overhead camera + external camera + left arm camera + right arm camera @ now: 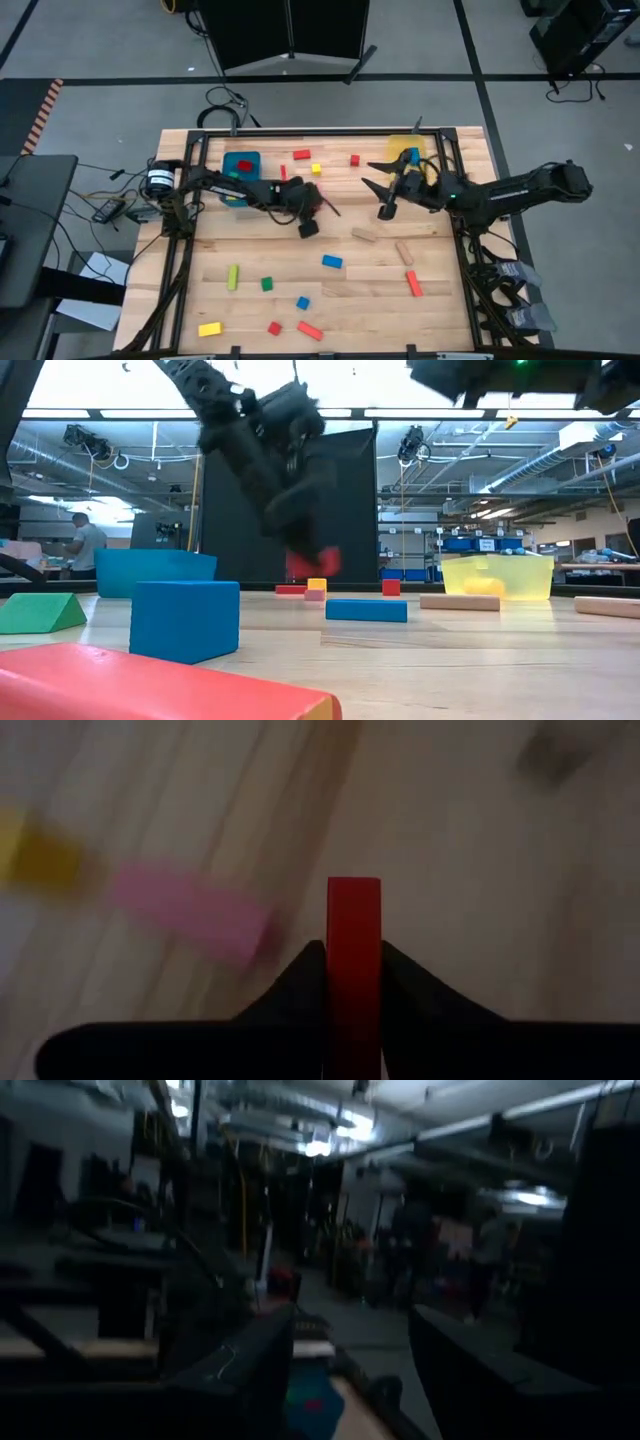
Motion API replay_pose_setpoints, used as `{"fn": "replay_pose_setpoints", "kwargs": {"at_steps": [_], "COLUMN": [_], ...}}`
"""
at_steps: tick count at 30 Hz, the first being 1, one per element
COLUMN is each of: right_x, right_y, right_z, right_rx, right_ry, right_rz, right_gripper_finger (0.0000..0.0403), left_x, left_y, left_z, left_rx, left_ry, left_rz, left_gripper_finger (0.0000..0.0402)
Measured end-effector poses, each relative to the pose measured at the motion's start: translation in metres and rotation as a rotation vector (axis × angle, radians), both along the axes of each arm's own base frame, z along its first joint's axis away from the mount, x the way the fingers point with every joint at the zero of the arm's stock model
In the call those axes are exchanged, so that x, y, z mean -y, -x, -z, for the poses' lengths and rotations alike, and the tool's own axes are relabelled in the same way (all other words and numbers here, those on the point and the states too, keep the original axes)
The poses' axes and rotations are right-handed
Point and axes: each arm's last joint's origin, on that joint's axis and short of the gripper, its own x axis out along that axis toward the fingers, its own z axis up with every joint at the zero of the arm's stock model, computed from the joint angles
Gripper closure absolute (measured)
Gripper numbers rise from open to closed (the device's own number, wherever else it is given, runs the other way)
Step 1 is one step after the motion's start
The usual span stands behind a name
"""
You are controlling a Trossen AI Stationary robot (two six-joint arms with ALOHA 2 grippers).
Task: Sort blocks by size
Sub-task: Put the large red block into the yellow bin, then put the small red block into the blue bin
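My left gripper [309, 206] is over the table's middle, shut on a red block [353, 945]. The block also shows in the low view [312, 563], held above the table. A pink block [190, 910] and a yellow block [40, 860] lie on the wood beyond it. My right gripper [383, 188] hangs open and empty above the table, near the yellow translucent bin [407, 150]. Other blocks lie flat on the table: red [301, 154], yellow [316, 168], blue [332, 262], plain wood [364, 235]. My left gripper pinches the red block between its two fingers, one on each broad side [340, 990]. The block's narrow edge faces the wrist camera and it sticks out past the fingertips. The fingers come from above, pointing down. The block is lifted clear of the table.
The blue bin [241, 165] at the far left holds a red and a green block. The yellow bin holds a blue block. Several blocks lie along the near edge, among them yellow [209, 328], red [309, 331] and green [267, 284]. A person [85, 550] stands far off in the room.
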Motion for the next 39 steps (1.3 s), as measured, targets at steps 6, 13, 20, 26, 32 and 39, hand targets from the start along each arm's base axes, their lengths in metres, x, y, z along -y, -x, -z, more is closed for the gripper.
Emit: {"fn": "replay_pose_setpoints", "kwargs": {"at_steps": [6, 13, 20, 26, 32, 39], "right_x": [-0.015, -0.022, -0.027, -0.03, -0.033, -0.034], "right_y": [0.022, 0.032, 0.035, 0.036, 0.036, 0.036], "right_z": [-0.022, -0.031, -0.036, -0.036, -0.036, -0.036], "right_rx": [0.104, 0.155, 0.204, 0.212, 0.217, 0.21], "right_ry": [0.056, 0.063, 0.062, 0.059, 0.054, 0.045], "right_rz": [-0.055, -0.082, -0.099, -0.116, -0.131, -0.117], "right_gripper_finger": [0.0195, 0.0199, 0.0201, 0.0201, 0.0206, 0.0204], "left_x": [-0.028, -0.087, -0.121, -0.133, -0.137, -0.143], "left_y": [-0.048, -0.117, -0.179, -0.212, -0.215, -0.21], "left_z": [-0.06, -0.06, -0.049, -0.025, -0.002, -0.019], "left_rx": [0.353, 0.475, 0.617, 0.699, 0.767, 0.8], "left_ry": [-0.044, 0.037, 0.105, 0.16, 0.279, 0.334], "left_rz": [-0.017, -0.011, 0.009, -0.019, -0.084, 0.022], "left_gripper_finger": [0.0338, 0.0338, 0.0338, 0.0338, 0.0262, 0.0171]}}
